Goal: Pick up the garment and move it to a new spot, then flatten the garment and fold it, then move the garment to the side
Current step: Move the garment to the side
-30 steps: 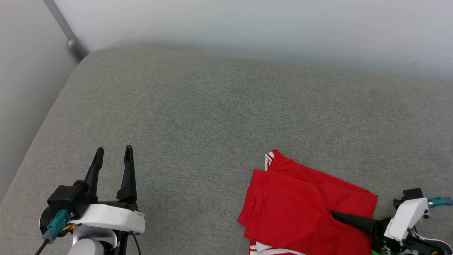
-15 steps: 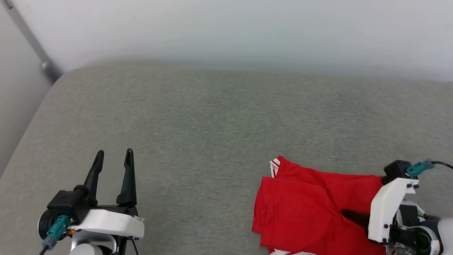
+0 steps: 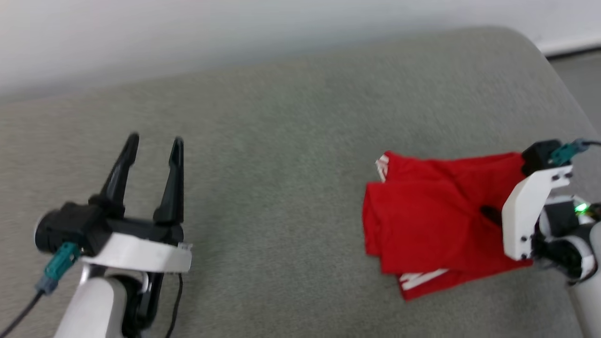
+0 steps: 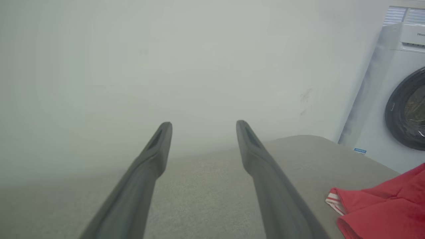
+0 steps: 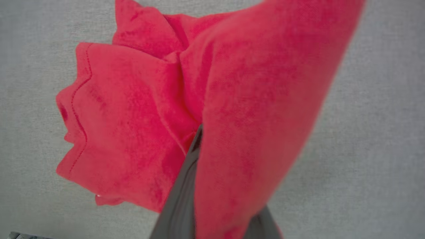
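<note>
Grips the folded shirt, lower right, in clenched jaws of the right gripper; holds jaws of the left gripper apart, empty. Likely soft, light, floppy: pinch all layers together at an edge.

Surface: a grey-green woven cushion, broad and flat, rounded at its far right corner; weave even throughout.
Wall: plain, pale and matt, running directly behind the cushion. The left wrist view shows faint scuff marks on it.
Skirting: white, at the wall's foot.
Floor: grey, beyond the cushion's right corner.
Appliance: a white front-loading washer stands past the cushion's end, against the wall, with a dark round door and a small blue label low on its front.
Light: even and diffuse.
</note>
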Motion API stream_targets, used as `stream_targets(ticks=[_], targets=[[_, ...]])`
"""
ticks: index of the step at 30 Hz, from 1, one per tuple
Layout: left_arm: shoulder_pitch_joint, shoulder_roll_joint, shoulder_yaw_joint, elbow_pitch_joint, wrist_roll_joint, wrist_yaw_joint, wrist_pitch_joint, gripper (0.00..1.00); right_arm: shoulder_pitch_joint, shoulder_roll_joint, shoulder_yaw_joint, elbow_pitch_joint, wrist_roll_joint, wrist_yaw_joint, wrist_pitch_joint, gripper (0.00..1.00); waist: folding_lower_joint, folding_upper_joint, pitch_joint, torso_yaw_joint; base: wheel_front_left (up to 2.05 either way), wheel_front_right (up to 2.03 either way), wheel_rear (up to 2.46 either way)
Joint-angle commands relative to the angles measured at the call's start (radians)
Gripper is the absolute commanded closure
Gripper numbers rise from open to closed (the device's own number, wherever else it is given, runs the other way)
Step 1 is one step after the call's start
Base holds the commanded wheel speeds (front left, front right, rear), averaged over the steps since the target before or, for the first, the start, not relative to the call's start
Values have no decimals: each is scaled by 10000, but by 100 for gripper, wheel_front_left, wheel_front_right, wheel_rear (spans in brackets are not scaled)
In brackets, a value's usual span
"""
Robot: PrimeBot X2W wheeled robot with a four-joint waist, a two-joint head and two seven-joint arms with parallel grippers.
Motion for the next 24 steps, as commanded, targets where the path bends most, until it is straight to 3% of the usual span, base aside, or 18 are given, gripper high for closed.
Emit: stream_targets(ticks=[1, 9, 17, 23, 24], targets=[[-353, 171, -73, -205, 98, -90, 174, 0, -518, -62, -142, 198, -189, -5, -213, 100, -1, 0, 1505, -1225, 0, 0, 0], [-1976, 625, -531, -1155, 446, -451, 1030, 0, -2045, -666, -1669, 1668, -1367, -6, -1351, 100, -1, 0, 3525, -1593, 0, 0, 0], [-2835, 906, -767, -1606, 595, -642, 1381, 0, -3321, -1007, -3067, 2640, -2593, -6, -2676, 100, -1, 0, 4519, -1533, 0, 0, 0], [-3279, 1081, -960, -1827, 677, -727, 1574, 0, -4117, -514, -4509, 3514, -4075, -6, -4244, 100, -1, 0, 5075, -1380, 0, 0, 0], [-3305, 1080, -986, -1816, 678, -727, 1568, 0, -4138, -380, -4617, 3636, -4201, -6, -4509, 92, -1, 0, 5087, -1370, 0, 0, 0]])
